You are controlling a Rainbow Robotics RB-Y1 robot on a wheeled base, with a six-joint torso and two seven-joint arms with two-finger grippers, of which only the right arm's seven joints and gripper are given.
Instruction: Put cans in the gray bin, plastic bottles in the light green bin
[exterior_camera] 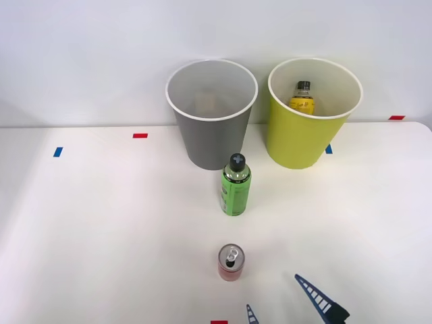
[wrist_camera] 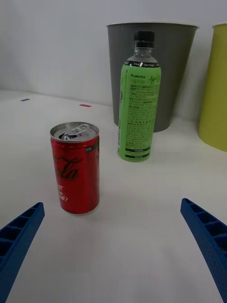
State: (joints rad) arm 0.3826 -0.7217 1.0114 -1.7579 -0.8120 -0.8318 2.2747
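A small red can (exterior_camera: 230,263) (wrist_camera: 75,174) with a silver top stands upright near the table's front edge. Behind it a green-labelled bottle (exterior_camera: 235,185) (wrist_camera: 138,97) with a black cap stands upright. The gray bin (exterior_camera: 210,113) (wrist_camera: 153,73) is at the back, and the light green bin (exterior_camera: 308,115) (wrist_camera: 215,90) stands to its right. A yellow-orange bottle (exterior_camera: 302,98) rests inside the light green bin. My right gripper (exterior_camera: 278,297) (wrist_camera: 113,241) is open, low at the front, just right of the can and apart from it, with nothing between its blue fingers (wrist_camera: 205,236).
Small red tape marks (exterior_camera: 140,136) and blue tape marks (exterior_camera: 58,152) lie on the white table (exterior_camera: 101,223). A pale wall runs behind the bins. Open tabletop spreads left and right of the can and bottle.
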